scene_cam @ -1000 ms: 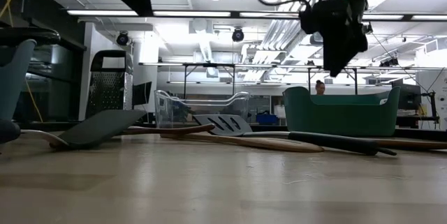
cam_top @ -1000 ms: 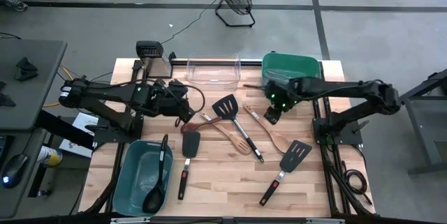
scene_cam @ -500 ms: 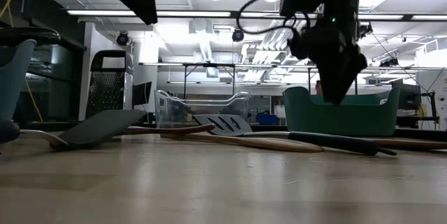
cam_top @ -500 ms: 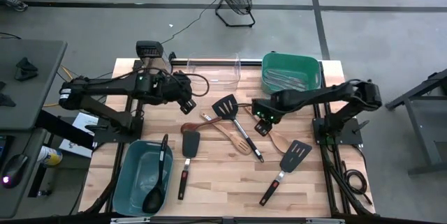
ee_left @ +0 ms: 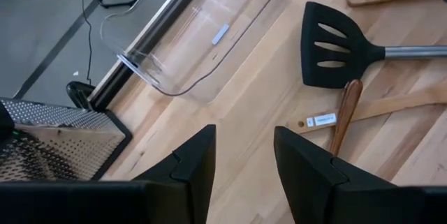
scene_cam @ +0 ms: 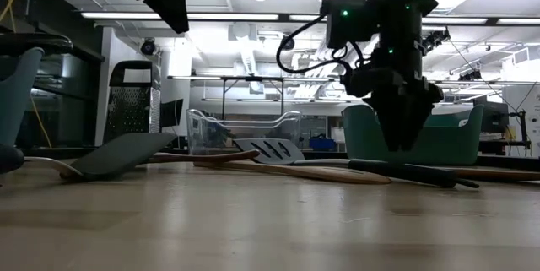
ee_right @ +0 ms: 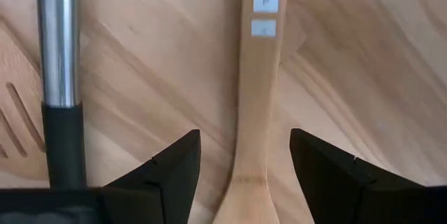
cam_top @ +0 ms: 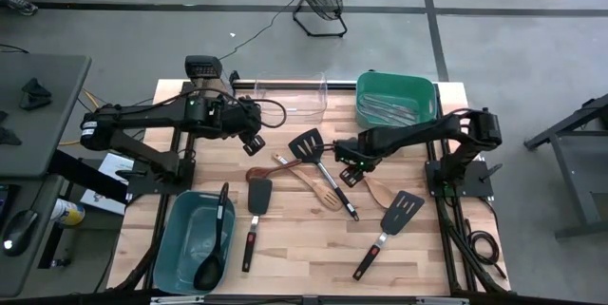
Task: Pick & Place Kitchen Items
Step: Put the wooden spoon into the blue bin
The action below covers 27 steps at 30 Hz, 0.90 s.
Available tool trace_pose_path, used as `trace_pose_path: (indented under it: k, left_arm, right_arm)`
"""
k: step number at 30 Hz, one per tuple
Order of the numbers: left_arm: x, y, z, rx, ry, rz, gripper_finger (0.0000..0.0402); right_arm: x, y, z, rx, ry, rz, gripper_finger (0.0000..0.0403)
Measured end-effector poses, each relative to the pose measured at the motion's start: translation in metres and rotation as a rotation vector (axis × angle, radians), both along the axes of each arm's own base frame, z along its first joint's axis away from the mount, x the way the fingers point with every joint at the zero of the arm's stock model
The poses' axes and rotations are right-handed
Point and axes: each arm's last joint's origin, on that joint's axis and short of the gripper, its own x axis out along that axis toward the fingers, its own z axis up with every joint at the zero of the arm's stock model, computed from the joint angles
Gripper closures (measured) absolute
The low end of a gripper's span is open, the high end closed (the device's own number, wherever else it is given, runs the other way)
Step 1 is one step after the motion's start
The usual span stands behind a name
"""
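Note:
Long-handled utensils lie flat in the middle of the table: a black slotted turner (cam_top: 307, 143) with a metal handle, a wooden spoon (cam_top: 356, 170), a wooden slotted spatula (cam_top: 326, 195) and two black turners (cam_top: 258, 194) (cam_top: 405, 206). A black ladle (cam_top: 214, 253) rests in the teal tub (cam_top: 185, 238). Silvery pieces (cam_top: 389, 107) lie in the green tub (cam_top: 396, 96). My right gripper (cam_top: 350, 166) (ee_right: 244, 161) hovers low and open, one finger on each side of the wooden spoon's handle (ee_right: 255, 112). My left gripper (cam_top: 255, 142) (ee_left: 244, 147) hangs open, high over the table's left part.
A clear plastic bin (cam_top: 290, 96) stands at the far edge, with a metal grater (ee_left: 56, 133) to its left. The turner's metal handle (ee_right: 59, 42) runs close beside the spoon's handle. Bare wood shows along the near edge (cam_top: 304, 267).
My right gripper has come down and moved toward the table's left, away from the green tub, until it hangs just over the wooden spoon's handle. My left gripper has shifted a little toward the far edge. No utensil has moved.

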Motion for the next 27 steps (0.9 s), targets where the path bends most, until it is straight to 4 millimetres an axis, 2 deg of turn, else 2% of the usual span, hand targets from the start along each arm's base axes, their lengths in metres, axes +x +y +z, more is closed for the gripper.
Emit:
trace_pose_path:
  k: [7,14,21,27]
  left_arm:
    - [0.000,0.000,0.000,-0.004,0.001,-0.002,0.0259]
    - [0.000,0.000,0.000,-0.005,0.001,-0.002,0.0259]
    - [0.000,0.000,0.000,-0.007,0.001,-0.004,0.0259]
    - [0.000,-0.001,-0.001,-0.021,0.001,-0.011,0.0259]
  right_arm:
    - [0.002,-0.001,-0.004,-0.041,0.011,0.026,0.0164]
    - [0.003,-0.004,-0.006,-0.043,0.008,0.040,0.0168]
    - [-0.007,-0.010,-0.022,0.014,0.009,0.008,0.0168]
    - [-0.009,-0.006,-0.024,0.030,0.019,0.071,0.0169]
